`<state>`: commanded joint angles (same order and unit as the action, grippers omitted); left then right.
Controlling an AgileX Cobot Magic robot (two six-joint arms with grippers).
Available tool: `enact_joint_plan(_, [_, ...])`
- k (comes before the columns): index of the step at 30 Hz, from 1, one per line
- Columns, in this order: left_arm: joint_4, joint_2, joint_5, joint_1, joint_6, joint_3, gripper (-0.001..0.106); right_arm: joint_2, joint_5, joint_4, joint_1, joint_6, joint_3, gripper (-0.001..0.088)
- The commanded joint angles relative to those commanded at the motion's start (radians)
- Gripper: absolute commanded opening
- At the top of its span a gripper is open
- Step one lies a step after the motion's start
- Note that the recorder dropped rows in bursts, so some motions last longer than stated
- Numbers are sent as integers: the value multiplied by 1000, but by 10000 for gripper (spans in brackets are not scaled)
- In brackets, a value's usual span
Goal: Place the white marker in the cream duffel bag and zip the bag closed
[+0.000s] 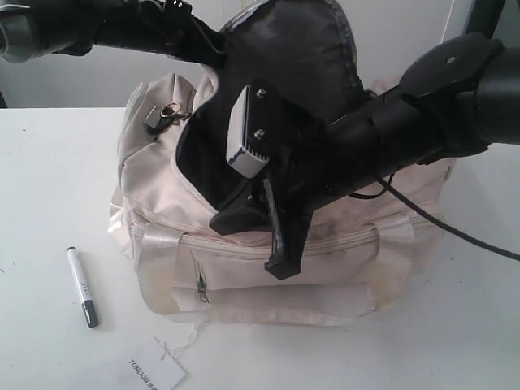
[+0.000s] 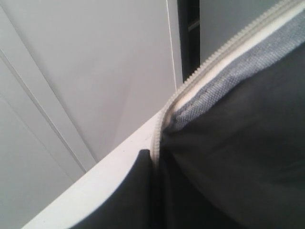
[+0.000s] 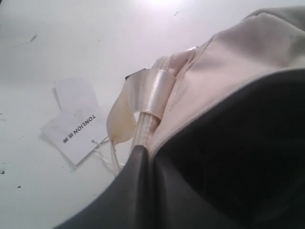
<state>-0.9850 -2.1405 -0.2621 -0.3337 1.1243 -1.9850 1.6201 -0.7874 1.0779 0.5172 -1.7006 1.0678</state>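
Note:
The cream duffel bag [image 1: 244,268] stands mid-table with its top unzipped and the dark lining showing. My left gripper [image 1: 213,41] is shut on the zipper edge of the raised top flap [image 2: 164,124] and holds it up. At the front rim of the opening my right gripper [image 1: 260,231] is shut on the cream fabric [image 3: 157,90]. In the wrist views both pairs of jaws, left [image 2: 155,157] and right [image 3: 148,153], are closed on fabric. The white marker [image 1: 82,287] lies on the table to the left of the bag's front, black cap toward the table's near edge, away from both grippers.
A white paper tag [image 1: 154,375] [image 3: 76,129] on a string lies on the table in front of the bag. A grey zipper pull [image 1: 159,116] hangs at the bag's left end. A black cable [image 1: 455,230] trails from the right arm across the bag's right side.

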Motion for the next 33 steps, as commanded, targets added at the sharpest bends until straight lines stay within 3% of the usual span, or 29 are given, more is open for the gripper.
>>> enact_joint_plan(13, [0,0,7,0,0,0,0,0,23,-6,0,31,0,4])
enact_joint_plan(20, [0,0,4,0,0,0,0,0,27,-6,0,31,0,81])
enact_joint_plan(33, [0,0,4,0,0,0,0,0,35,-6,0,31,0,83])
